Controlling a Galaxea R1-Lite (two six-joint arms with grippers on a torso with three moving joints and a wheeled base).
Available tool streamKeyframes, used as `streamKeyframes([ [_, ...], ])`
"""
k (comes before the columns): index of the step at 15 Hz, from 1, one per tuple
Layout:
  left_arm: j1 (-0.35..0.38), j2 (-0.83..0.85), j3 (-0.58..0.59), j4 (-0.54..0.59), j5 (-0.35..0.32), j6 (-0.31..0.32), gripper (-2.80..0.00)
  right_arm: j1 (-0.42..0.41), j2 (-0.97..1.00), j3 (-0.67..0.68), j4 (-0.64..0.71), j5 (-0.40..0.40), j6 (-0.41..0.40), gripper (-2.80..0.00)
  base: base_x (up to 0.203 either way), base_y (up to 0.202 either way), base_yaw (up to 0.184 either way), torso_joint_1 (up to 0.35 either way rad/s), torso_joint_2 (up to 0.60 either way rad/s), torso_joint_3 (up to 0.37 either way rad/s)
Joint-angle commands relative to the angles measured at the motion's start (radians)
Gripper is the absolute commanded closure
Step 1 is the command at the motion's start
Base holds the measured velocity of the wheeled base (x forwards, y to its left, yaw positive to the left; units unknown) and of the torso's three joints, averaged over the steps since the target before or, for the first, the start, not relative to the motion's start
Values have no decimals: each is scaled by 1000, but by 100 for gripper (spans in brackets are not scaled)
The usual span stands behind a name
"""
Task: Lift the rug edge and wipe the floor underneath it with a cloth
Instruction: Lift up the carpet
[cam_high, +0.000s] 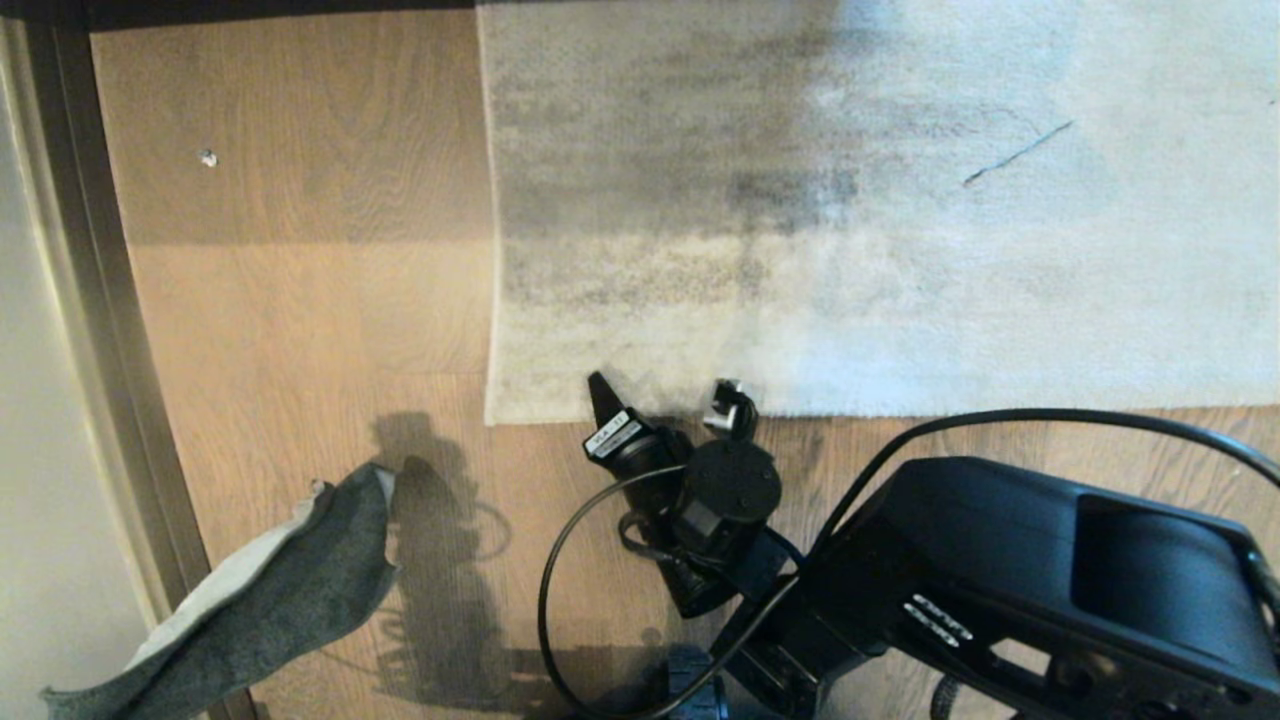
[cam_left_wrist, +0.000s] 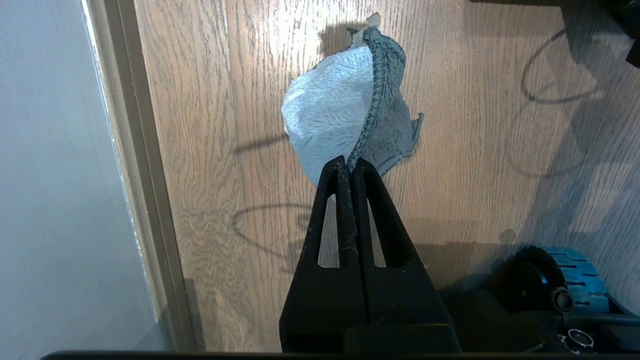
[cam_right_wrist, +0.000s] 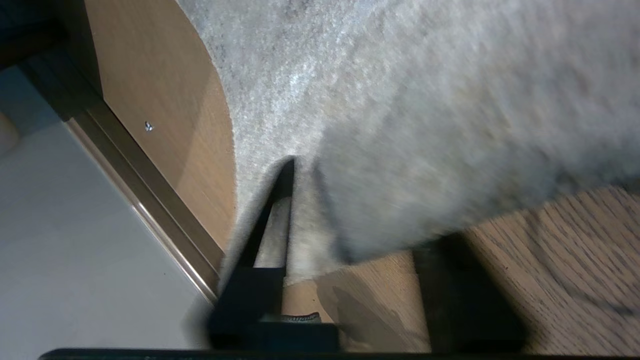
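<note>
The pale grey rug lies on the brown plank floor; its near rug edge ends in a square corner. My right gripper sits at that edge just right of the corner, open, astride the border. One finger rests on the pile; the other finger goes under the rug, its tip hidden. The rug humps up between them. My left gripper hangs over the floor to the left, shut on the cloth, which droops dark grey and off-white.
A dark baseboard strip and a pale wall run along the left. A small white speck lies on the floor far left of the rug. A black cable loops off the right wrist. The base wheel is close below.
</note>
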Motion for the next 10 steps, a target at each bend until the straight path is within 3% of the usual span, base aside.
streamKeyframes([
  [1,0,0,0,-1,0,-1,0,1,1,0,-48,-3,5,0,0,0,0,0,0,0],
  [10,0,0,0,-1,0,-1,0,0,-43,45,-48,-12,4,0,0,0,0,0,0,0],
])
